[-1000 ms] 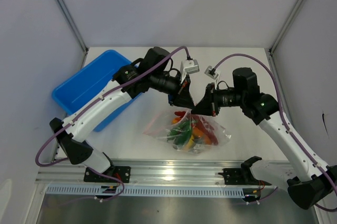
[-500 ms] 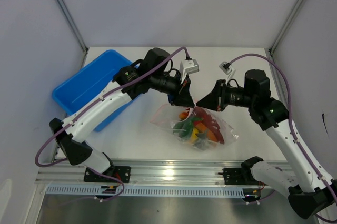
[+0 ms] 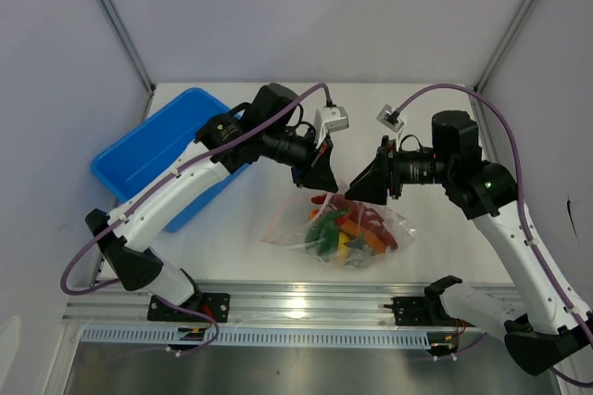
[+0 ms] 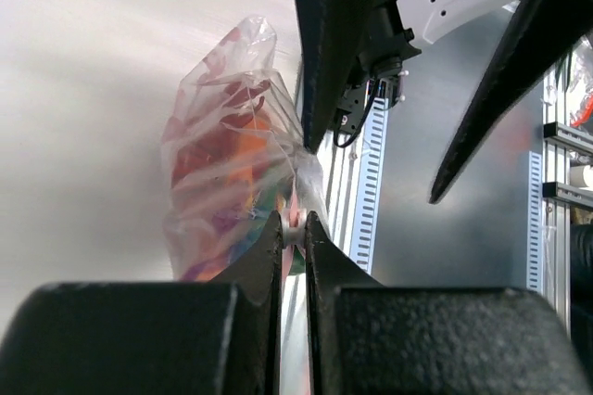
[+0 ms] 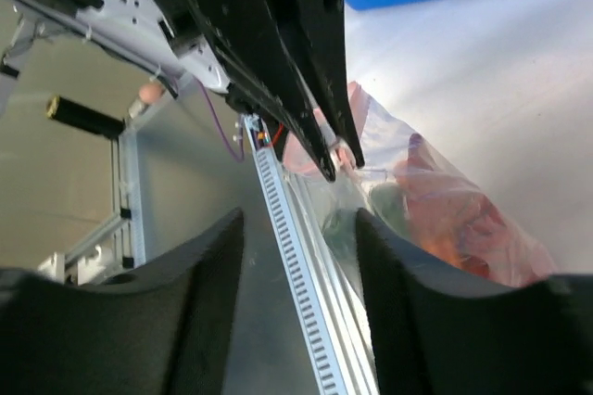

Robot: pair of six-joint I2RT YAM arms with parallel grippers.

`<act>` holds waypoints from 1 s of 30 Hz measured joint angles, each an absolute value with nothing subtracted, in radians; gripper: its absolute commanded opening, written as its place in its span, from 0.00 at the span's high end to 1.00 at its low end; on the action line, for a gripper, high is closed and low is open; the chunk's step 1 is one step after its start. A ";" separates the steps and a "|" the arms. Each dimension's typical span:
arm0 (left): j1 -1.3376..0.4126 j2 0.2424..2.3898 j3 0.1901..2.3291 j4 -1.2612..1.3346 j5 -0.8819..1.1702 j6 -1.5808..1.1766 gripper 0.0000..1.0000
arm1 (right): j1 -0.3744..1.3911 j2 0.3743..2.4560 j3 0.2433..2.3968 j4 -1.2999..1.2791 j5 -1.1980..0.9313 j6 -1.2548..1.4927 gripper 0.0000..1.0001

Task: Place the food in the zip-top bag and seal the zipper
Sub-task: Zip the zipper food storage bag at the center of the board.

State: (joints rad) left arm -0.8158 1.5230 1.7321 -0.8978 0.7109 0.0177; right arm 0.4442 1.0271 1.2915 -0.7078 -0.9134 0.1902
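The clear zip-top bag (image 3: 371,226) hangs tilted over the table's front middle, its lower part clear of the table, with the food (image 3: 341,228) inside: red, orange, yellow and green pieces. My left gripper (image 3: 326,187) is shut on the bag's upper edge. In the left wrist view its jaws (image 4: 294,226) pinch the pink zipper (image 4: 295,202), and the bag (image 4: 227,154) hangs beyond them. My right gripper (image 3: 358,189) stands open just right of that edge, holding nothing. The right wrist view shows its fingers (image 5: 298,237) spread wide, the bag (image 5: 454,200) beyond them.
A blue plastic bin (image 3: 153,149) stands at the back left, partly under my left arm. An aluminium rail (image 3: 296,300) runs along the near edge. Grey walls close in the table on three sides.
My right gripper has opened, let go of the bag's top edge and drawn back slightly to the right. The bag has shifted and sagged a little. My left gripper keeps its pinch.
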 measured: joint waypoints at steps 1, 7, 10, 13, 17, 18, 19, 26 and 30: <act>-0.816 1.524 1.740 -0.902 0.710 0.019 0.99 | 0.446 1.030 1.298 -0.721 -0.917 0.176 0.52; -0.816 1.531 1.764 -0.913 0.710 0.027 0.99 | 0.483 1.085 1.307 -0.789 -0.925 0.098 0.53; -0.816 1.536 1.765 -0.920 0.710 0.027 0.99 | 0.490 1.096 1.294 -0.789 -0.917 0.077 0.46; -0.816 1.536 1.764 -0.924 0.709 0.027 1.00 | 0.490 1.096 1.292 -0.793 -0.880 0.065 0.38; -0.816 1.536 1.764 -0.926 0.710 0.027 0.99 | 0.491 1.081 1.293 -0.805 -0.807 0.053 0.04; -0.816 1.536 1.764 -0.925 0.710 0.027 0.99 | 0.491 1.074 1.293 -0.807 -0.786 0.054 0.01; -0.816 1.536 1.765 -0.925 0.710 0.027 1.00 | 0.491 1.065 1.293 -0.808 -0.768 0.050 0.01; -0.816 1.536 1.764 -0.925 0.712 0.027 0.99 | 0.492 1.066 1.300 -0.808 -0.751 0.030 0.04; -0.816 1.536 1.764 -0.925 0.719 0.027 1.00 | 0.492 1.105 1.300 -0.804 -0.796 -0.006 0.16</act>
